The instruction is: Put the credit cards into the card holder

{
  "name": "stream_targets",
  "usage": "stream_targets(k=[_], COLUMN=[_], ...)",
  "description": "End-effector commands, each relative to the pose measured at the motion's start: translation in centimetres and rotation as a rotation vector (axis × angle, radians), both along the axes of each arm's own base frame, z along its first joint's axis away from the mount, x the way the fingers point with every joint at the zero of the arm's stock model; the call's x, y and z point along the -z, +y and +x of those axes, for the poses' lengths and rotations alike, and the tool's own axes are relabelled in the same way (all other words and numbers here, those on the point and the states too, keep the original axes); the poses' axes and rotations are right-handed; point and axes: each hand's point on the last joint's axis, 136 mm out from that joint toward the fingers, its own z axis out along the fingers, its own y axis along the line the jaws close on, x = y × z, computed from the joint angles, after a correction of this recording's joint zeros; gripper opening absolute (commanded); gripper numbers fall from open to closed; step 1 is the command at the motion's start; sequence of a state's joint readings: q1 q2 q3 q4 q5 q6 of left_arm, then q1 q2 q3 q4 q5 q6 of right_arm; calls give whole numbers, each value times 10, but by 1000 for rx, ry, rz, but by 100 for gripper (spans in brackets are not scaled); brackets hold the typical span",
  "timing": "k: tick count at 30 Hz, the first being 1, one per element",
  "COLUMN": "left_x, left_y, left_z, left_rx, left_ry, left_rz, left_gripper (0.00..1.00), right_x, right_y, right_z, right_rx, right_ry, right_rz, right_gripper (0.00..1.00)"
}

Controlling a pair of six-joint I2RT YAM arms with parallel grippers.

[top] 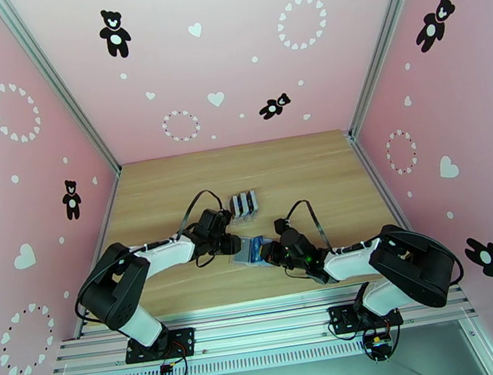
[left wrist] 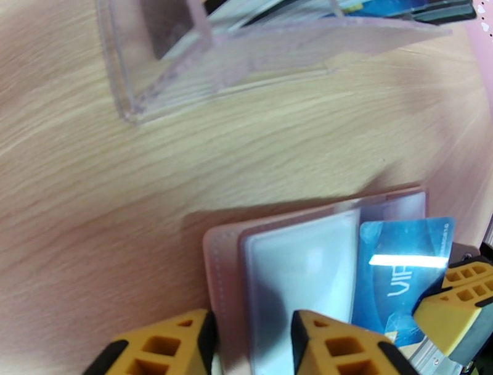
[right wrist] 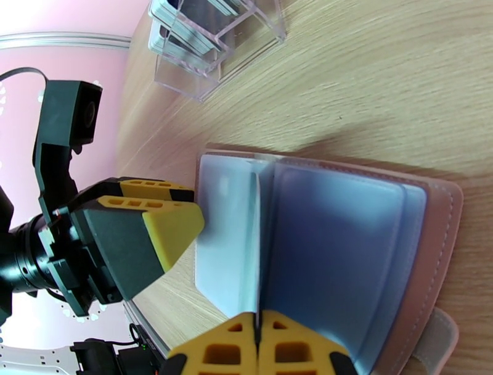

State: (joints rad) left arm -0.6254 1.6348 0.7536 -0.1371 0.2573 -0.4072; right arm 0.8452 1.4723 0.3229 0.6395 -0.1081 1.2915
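L gripper – jaws apart, tips on card holder, lying open mid-table. On its right side, blue credit card, left edge under a clear sleeve – R gripper clamped on it.

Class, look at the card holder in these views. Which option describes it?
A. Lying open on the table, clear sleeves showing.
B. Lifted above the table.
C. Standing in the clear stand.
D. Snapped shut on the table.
A: the card holder lies spread open on the wooden table, with its clear sleeves showing.
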Motion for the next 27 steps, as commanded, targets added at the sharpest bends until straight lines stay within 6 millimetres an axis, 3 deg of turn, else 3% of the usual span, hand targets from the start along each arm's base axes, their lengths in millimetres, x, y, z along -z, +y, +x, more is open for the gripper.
stream_targets(k=[1, 8, 21, 27], left_x=[20, 18, 27, 28], left_y=[21, 28, 15, 13], left_z=[-25, -35, -51, -58], left_rx=[-21, -35, -6, -7], left_ry=[78, 82, 77, 81], left_rz=[72, 69, 128, 133], left_gripper=[41, 41, 27, 27], right_x=[-4, -7, -11, -9], right_y=[0, 1, 5, 6], right_z=[-4, -5, -7, -8], right_rx=[-7, -13, -24, -30], right_ry=[-5, -9, -6, -1], right_rz=[15, 29, 57, 57], right_gripper=[4, 4, 4, 3])
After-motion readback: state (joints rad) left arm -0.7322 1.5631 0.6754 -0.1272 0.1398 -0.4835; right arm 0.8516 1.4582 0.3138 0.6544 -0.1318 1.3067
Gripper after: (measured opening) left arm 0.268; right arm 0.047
